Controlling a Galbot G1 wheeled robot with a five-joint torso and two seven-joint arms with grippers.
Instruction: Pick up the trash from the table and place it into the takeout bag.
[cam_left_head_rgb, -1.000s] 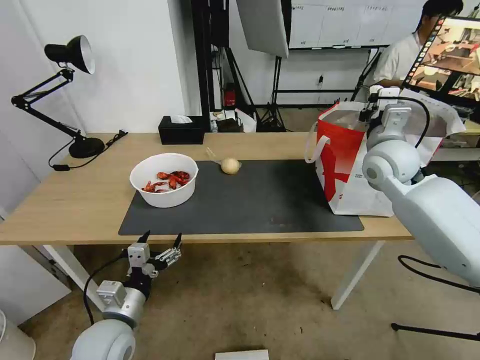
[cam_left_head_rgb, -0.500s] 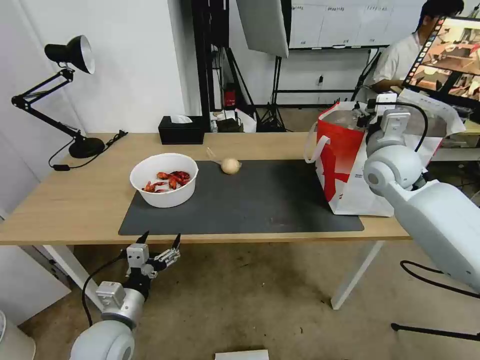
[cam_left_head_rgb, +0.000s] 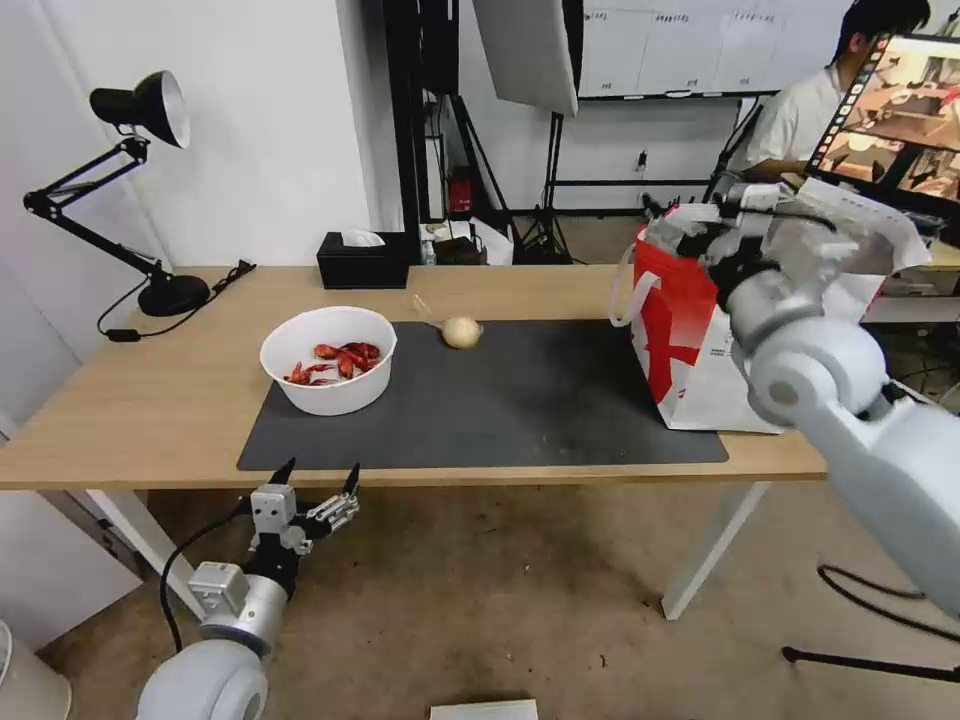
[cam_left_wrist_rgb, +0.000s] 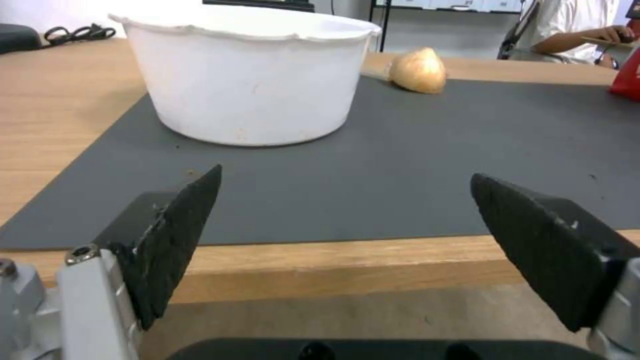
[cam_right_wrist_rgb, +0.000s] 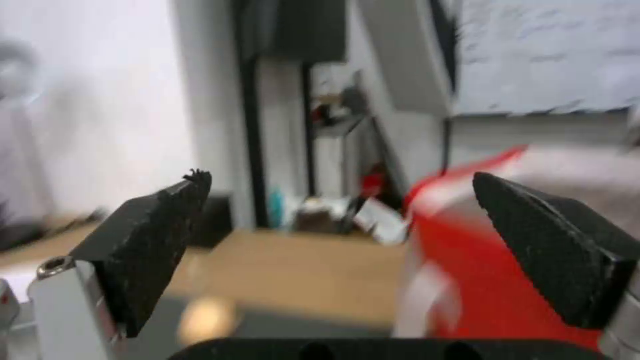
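The white bowl (cam_left_head_rgb: 328, 360) with red crayfish shells stands on the dark mat (cam_left_head_rgb: 520, 400) of the table (cam_left_head_rgb: 150, 400). A beige lump (cam_left_head_rgb: 461, 331) lies at the mat's far edge. The takeout bag (cam_left_head_rgb: 690, 350) stands at the mat's right end. My right gripper (cam_left_head_rgb: 695, 228) hovers at the bag's top rim, pointing left. It is open and empty in the right wrist view (cam_right_wrist_rgb: 340, 240), with the bag's red side (cam_right_wrist_rgb: 467, 280) close beneath. My left gripper (cam_left_head_rgb: 315, 480) is held open in front of the table's front edge, facing the bowl (cam_left_wrist_rgb: 247, 75) and the lump (cam_left_wrist_rgb: 417, 70).
A black tissue box (cam_left_head_rgb: 362, 260) sits at the table's back edge. A black desk lamp (cam_left_head_rgb: 140, 110) stands at the back left, its cable trailing on the wood. A monitor (cam_left_head_rgb: 900, 110) and stands are behind the bag.
My right wrist has swung from over the bag's mouth to pointing left along its top rim. The left arm, bowl and lump have stayed put.
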